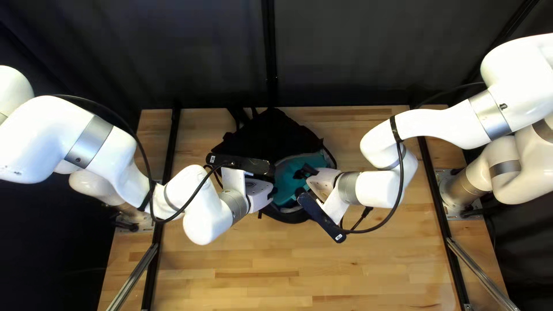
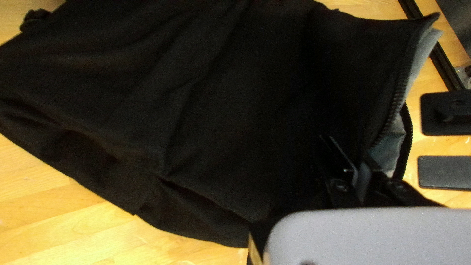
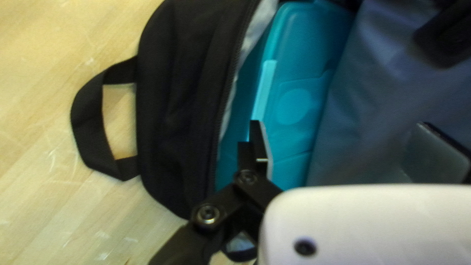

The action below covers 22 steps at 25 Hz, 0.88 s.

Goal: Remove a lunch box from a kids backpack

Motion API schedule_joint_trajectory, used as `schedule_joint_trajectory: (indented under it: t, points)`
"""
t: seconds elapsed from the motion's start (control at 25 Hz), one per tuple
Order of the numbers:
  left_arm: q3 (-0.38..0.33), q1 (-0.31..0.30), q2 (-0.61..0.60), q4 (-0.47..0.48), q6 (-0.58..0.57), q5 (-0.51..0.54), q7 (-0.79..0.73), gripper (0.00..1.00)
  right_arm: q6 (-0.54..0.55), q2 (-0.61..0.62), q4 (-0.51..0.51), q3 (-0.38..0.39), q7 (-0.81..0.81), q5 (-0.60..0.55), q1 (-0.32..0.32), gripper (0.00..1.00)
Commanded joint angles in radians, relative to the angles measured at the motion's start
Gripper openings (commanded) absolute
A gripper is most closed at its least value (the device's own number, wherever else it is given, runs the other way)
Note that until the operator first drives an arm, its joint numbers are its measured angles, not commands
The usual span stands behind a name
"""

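Right claw point(image 1: 300, 181) spread wide, teal lunch box point(image 3: 294, 105), unzipped black backpack point(image 3: 181, 98)

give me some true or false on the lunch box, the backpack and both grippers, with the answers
1. The teal lunch box is inside the black backpack. True.
2. The right gripper is shut on the lunch box. False: it is open.
3. The left gripper holds the backpack's cloth. True.
4. The backpack is zipped closed. False: it gapes open, showing grey lining.
5. The backpack rests on a wooden table. True.
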Motion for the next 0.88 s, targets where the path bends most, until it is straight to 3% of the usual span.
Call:
schedule_joint_trajectory:
  t: [0.04, 0.48, 0.88]
  points:
    - [0.005, 0.005, -0.002, 0.004, -0.003, 0.004, 0.006, 0.0, 0.007, -0.003, -0.01, 0.0, 0.006, 0.004, 0.0, 1.0]
    - [0.003, 0.002, -0.003, 0.007, 0.001, 0.002, 0.016, 0.0, -0.002, 0.026, -0.002, -0.025, -0.006, -0.01, -0.024, 1.0]
    - [0.002, 0.002, -0.004, 0.002, 0.002, 0.006, 0.013, 0.0, -0.004, 0.074, -0.007, -0.018, 0.09, -0.068, -0.01, 1.0]
